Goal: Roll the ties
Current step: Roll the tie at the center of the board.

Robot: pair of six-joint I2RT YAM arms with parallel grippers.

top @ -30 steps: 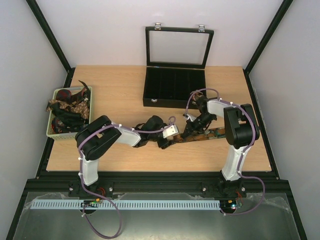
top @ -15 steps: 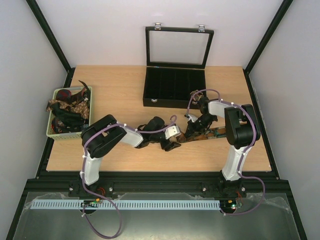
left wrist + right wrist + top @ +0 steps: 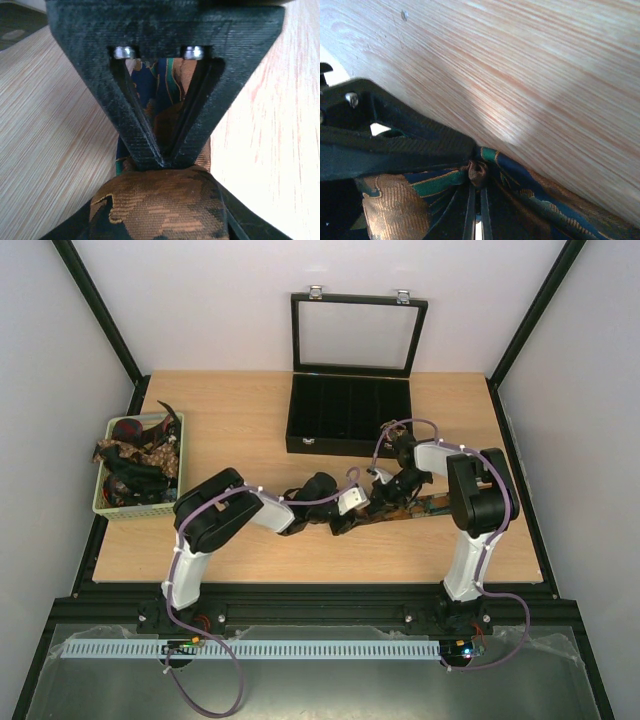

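Observation:
One tie, brown with blue and green patterning, lies along the table between the two arms. My right gripper is shut on its small rolled end, its thin fingers pinching the coil from below. From the left, my left gripper has its jaws converging to a V on the same tie, with the tips meeting on the fabric. In the right wrist view the left gripper's black body sits right against the roll. More ties lie heaped in the basket.
The pale green basket stands at the table's left edge. A black compartmented box with its glass lid raised sits at the back centre. Bare wood lies between the box and the arms.
My left gripper has slid right along the table toward the right gripper, and its jaws have narrowed onto the tie. The right gripper has stayed shut in place.

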